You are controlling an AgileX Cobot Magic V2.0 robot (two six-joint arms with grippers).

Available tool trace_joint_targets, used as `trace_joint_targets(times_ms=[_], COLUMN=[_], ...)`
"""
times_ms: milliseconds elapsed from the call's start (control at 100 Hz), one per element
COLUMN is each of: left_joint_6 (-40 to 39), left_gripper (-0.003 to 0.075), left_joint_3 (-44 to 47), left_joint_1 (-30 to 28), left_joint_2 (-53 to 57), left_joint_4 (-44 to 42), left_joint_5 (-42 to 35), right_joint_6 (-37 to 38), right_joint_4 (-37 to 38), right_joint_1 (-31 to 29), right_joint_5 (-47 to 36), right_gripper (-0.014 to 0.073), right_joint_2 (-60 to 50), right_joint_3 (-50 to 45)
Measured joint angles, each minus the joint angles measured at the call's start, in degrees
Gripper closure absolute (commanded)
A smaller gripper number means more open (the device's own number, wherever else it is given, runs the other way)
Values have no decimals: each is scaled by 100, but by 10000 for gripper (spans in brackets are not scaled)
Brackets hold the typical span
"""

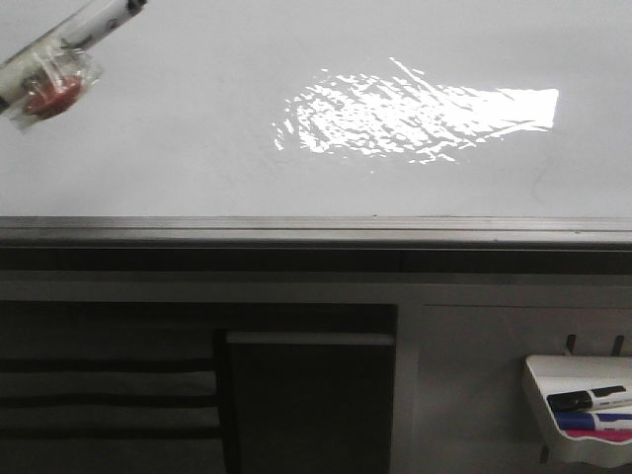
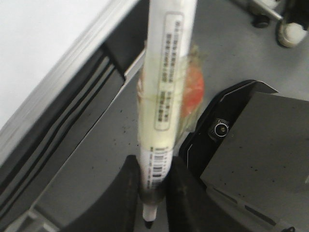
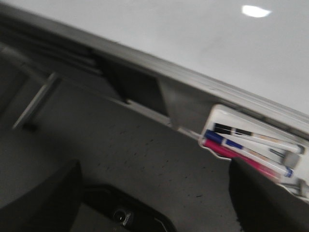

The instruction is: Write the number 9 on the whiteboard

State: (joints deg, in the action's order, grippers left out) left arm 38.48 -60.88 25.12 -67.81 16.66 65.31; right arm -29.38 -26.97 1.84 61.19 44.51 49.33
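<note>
The left fingers [image 2: 153, 193] pinched a barcoded marker [image 2: 166, 92], label unreadable, at upper left before the blank whiteboard [image 1: 197, 148]; right fingers [image 3: 154, 198] were spread.

Office or classroom, wall-mounted whiteboard [image 1: 197, 128], marker tray [image 1: 553, 370] (coloured pens inside), speckled grey floor [image 3: 145, 154]

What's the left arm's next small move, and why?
Probably bring the marker tip onto the whiteboard to start the loop. The left pincer is shut on the marker, the tip shows near the top left of the front view, and no stroke is visible yet.
</note>
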Motion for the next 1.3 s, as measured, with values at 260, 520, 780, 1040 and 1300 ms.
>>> trace_joint_targets(times_ms=[260,520,780,1040,1300], left_joint_6=[441,758,1000,1090,1114], left_gripper=[741,741,741,741,741], left_joint_3=[-14,-23,-23,-23,-23], left_joint_1=[951,1347,1405,1405,1405], left_joint_2=[9,23,23,23,23], left_joint_4=[138,110,-50,-63,-63], left_joint_5=[52,52,-5,-205,-208], right_joint_6=[-2005,-2455,-2590,-2650,-2658], right_joint_4=[-943,-941,-629,-604,-615], right_joint_1=[510,2099,3602,3887,3887], right_joint_5=[453,221,-403,-801,-854], right_gripper=[195,199,199,266,419], right_joint_2=[1081,2130,3199,3671,3671], right_joint_3=[854,1635,2246,2269,2269])
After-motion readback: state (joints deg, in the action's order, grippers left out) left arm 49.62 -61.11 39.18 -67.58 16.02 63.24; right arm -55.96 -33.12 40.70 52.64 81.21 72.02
